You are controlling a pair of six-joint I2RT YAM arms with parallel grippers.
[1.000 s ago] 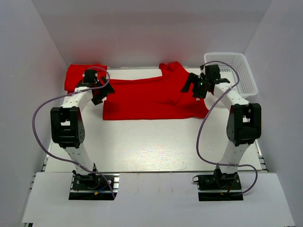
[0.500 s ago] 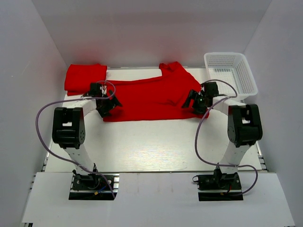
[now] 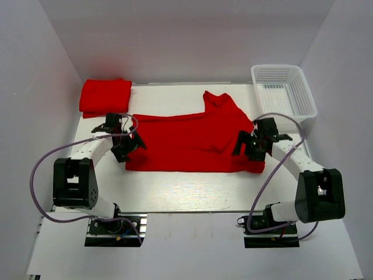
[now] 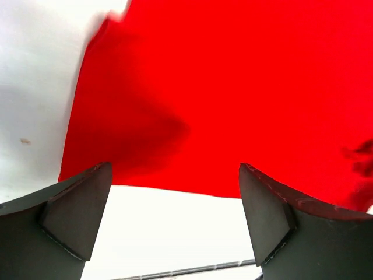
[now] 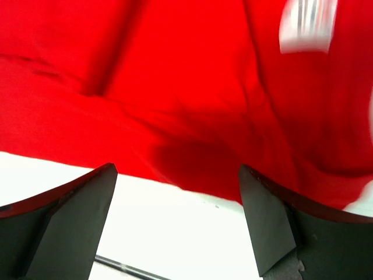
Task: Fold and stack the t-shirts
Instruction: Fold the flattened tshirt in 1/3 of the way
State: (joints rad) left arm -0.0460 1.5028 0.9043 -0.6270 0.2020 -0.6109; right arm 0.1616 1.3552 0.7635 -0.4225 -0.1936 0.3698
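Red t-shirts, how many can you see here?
2: one red cloth t-shirt spread flat in the middle, and one folded red cloth t-shirt at the far left corner. That folded one may hide more.

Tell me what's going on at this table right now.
Two robot arms are working on a red t-shirt that lies spread, somewhat wrinkled, across the white table. The left end effector sits at the shirt's left edge and the right end effector at its right edge. Both are open and holding nothing. A folded red t-shirt lies in the far left corner, and a white mesh basket stands at the far right.
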